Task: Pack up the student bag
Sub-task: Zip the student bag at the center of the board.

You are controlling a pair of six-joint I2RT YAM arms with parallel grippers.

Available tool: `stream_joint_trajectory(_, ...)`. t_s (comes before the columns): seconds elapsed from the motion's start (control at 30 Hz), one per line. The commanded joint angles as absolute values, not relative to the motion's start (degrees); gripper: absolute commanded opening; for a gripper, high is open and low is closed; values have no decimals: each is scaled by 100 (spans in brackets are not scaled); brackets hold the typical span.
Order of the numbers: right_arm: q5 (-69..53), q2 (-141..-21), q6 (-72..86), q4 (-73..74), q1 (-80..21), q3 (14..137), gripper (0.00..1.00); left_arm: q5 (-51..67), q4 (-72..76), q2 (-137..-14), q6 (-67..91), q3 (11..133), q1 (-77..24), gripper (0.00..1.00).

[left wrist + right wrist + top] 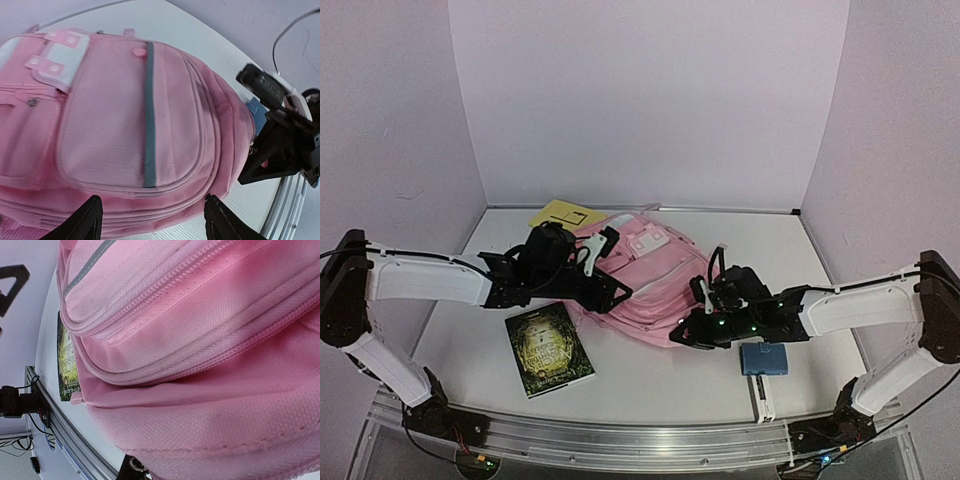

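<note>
The white table (650, 385) carries everything, and the student bag (642, 272) takes up its middle, directly between the two grippers. It lies flat on its back with the front pockets and zip lines facing up, probably so that both arms can reach the openings from above. The main compartment's zip looks open, so by that showing the packing may have begun.

The left gripper (155, 219) hovers over the bag's side edge with its fingers spread wide and nothing between them. The mesh front pocket lies just ahead of it. That reads as readiness to take hold of fabric or a zip pull.

The right gripper (688, 330) is pressed against the bag's near corner with its jaws closed. Its own camera is filled with pink cloth and seams, so whether it pinches fabric or only leans on it cannot be told. A closed hand there would serve to steady the soft bag while the other hand works.

A green-covered book (550, 350) lies flat just on the near side of the left gripper. A yellow sheet (560, 213) shows beyond that gripper, at the bag's far edge. A small blue object (763, 358) sits just beside the right gripper's wrist. All three are likely waiting to go in
</note>
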State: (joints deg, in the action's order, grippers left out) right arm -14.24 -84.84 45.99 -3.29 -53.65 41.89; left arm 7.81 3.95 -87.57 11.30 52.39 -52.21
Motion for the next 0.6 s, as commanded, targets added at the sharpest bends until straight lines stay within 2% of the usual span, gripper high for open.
stream_joint_trajectory(0.0,-1408,-8407,4750,-695,-5357,4393,0,1187,433,-9213,759,5822,-5613,68)
stream_joint_trajectory(0.3,-1481,-8435,4847,-687,-5353,4391,0,1264,364,-10009,584,6454,-5919,70)
stream_joint_trajectory(0.57,-1398,-8329,4947,-676,-5351,4342,0,1295,197,-10480,529,6764,-6088,57)
